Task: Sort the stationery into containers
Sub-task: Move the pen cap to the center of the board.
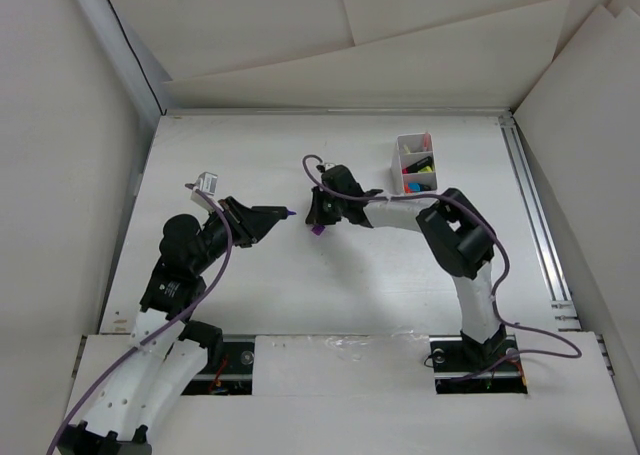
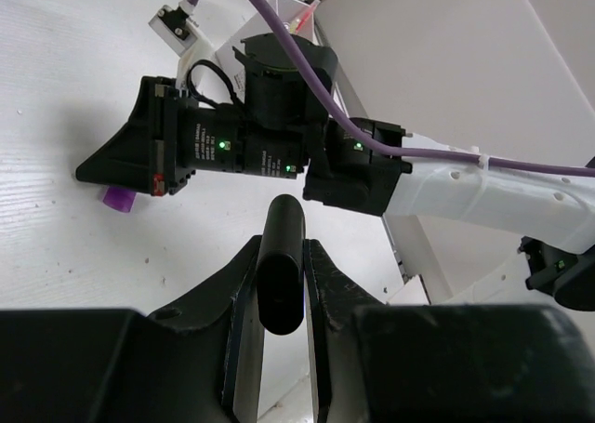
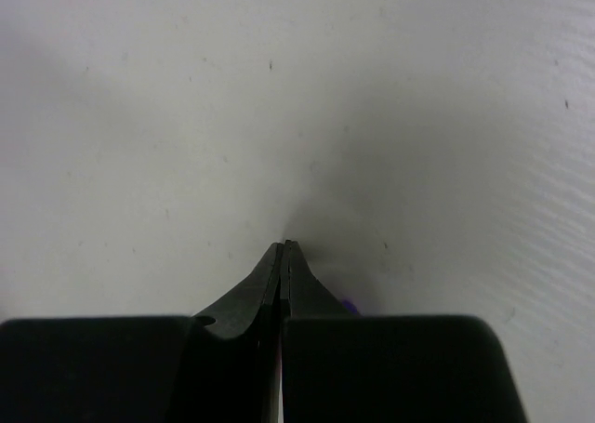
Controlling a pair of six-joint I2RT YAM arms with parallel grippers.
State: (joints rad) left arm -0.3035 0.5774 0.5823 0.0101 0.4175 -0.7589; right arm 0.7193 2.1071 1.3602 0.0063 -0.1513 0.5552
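Clamping a black highlighter (image 2: 282, 284) between its fingers, the left gripper (image 1: 268, 216) holds the barrel lengthwise, so that it runs straight out ahead of the jaws. From above, a small purple end shows at the barrel's far tip, pointing toward the other arm. The jaws stand narrow, pressed against the two sides of the barrel.

Directly ahead of the left gripper, the right gripper (image 1: 314, 218) hangs low over the white table (image 1: 400, 275), and the two tools face each other with a small gap between them. The right gripper's fingers are pressed flat together with nothing between them, as its own wrist view shows, and their tips are at or just above the table surface; I cannot tell whether they touch it.

A purple cap (image 2: 118, 198) lies on the table just beneath and beside the right gripper, near its fingertips and not held by them. From the right wrist only a sliver of purple shows, to the right of the closed fingers.

The white box (image 1: 398, 165) stands behind the right gripper, beyond its wrist, well apart from both tools. Bright stationery pieces (image 1: 420, 165) in pink, yellow, green and blue sit inside its compartments.
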